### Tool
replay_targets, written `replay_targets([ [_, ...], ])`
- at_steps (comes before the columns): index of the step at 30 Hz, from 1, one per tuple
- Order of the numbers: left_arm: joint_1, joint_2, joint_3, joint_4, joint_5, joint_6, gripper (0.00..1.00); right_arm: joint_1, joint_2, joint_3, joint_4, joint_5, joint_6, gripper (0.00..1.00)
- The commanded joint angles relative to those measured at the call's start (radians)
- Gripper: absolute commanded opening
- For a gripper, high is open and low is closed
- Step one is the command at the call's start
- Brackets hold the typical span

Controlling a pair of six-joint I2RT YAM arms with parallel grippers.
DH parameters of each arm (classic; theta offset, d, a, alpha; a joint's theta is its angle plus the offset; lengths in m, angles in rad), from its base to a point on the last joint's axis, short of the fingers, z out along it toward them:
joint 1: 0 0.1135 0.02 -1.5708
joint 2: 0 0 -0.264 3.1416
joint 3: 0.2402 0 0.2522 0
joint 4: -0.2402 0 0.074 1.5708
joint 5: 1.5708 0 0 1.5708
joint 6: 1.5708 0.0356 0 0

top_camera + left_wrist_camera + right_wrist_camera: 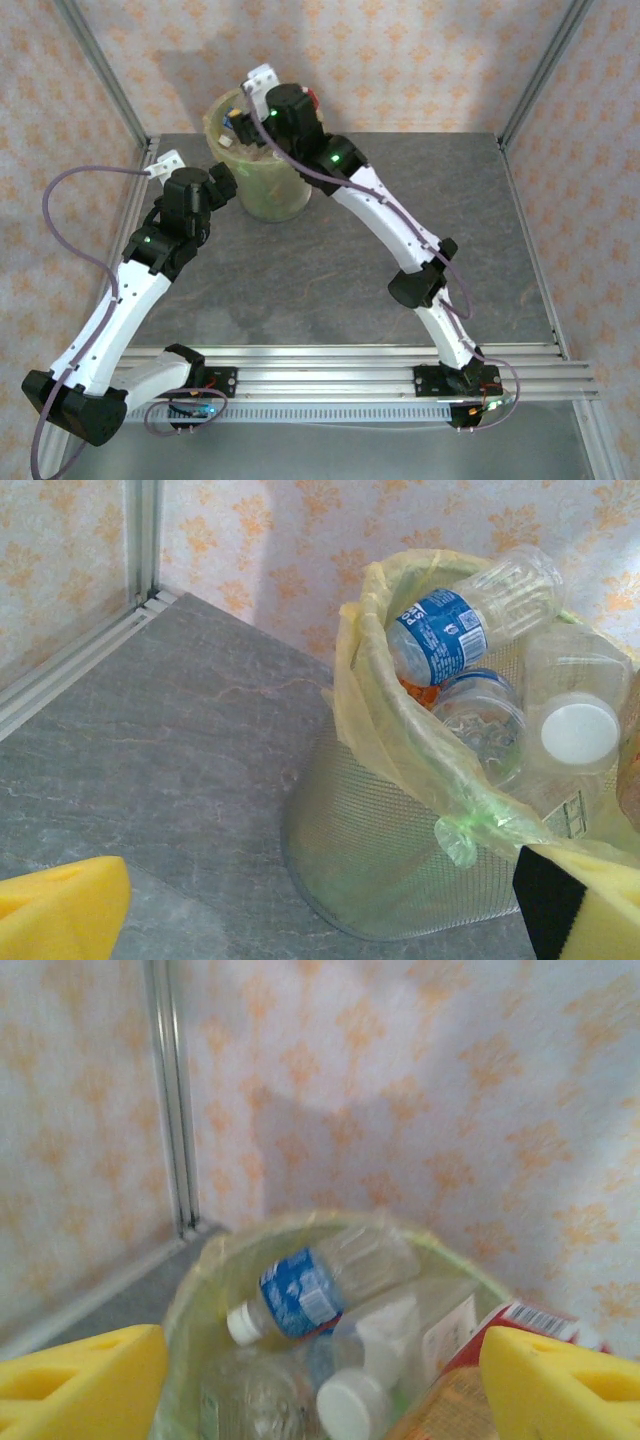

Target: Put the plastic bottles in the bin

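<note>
Because the bin [262,195] is heaped to its rim, the main risk is a bottle sliding off the pile and over the edge onto the desk [420,250]. A nudge from either arm, or a finger snagging the yellow-green liner, would be enough to cause it. The bin stands at 11 o'clock from the middle of the desk in the top view, close to the back wall.

The right gripper [320,1385] hovers over the bin's mouth with its jaws wide apart. An orange-labelled bottle [465,1395] lies just beside its right finger, apparently not clamped. The left gripper [320,920] is held well above the desk at the bin's 8 o'clock side in the top view, fully spread and holding nothing.

On top of the pile, the blue-labelled bottle [440,635] lies tilted. In the left wrist view its long axis runs from 8 o'clock to 2 o'clock, with the neck low inside the bin and the base raised above the rim. Just beside it, another clear bottle points its white cap [580,730] straight at that camera.
</note>
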Motion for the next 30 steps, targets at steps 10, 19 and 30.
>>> replay_targets([
  [10,0.059,0.063,0.059,0.033,0.057,-0.023,1.00,-0.209,-0.033,0.030,-0.197,-0.119,0.452,0.76],
  [19,0.242,0.242,0.260,0.077,0.196,-0.048,1.00,-0.228,0.032,0.032,-0.167,-0.184,0.512,0.76],
  [30,0.375,0.525,0.484,0.153,0.415,-0.013,1.00,-0.231,0.104,0.032,-0.154,-0.197,0.532,0.67],
])
